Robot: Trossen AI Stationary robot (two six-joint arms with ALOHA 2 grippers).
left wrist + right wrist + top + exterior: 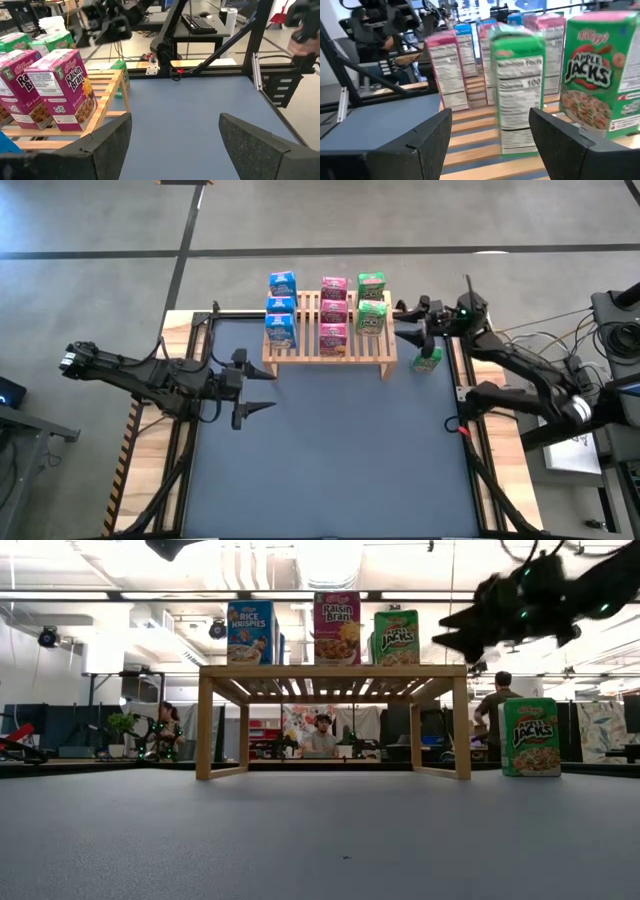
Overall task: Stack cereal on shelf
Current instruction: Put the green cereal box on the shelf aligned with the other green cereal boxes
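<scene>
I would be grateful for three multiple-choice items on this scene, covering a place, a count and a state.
1. Where is the ninth cereal box?
A. on the table right of the shelf
B. under the shelf
C. in the left hand

2. How many boxes are on the shelf?
A. six
B. eight
C. nine

3. The left hand is:
A. shut on a box
B. open, empty
C. out of view

Answers: 1 A, the green box stands on the table beside the shelf. 2 B, three blue, three pink, two green. 3 B, the left hand is spread over bare table.
</scene>
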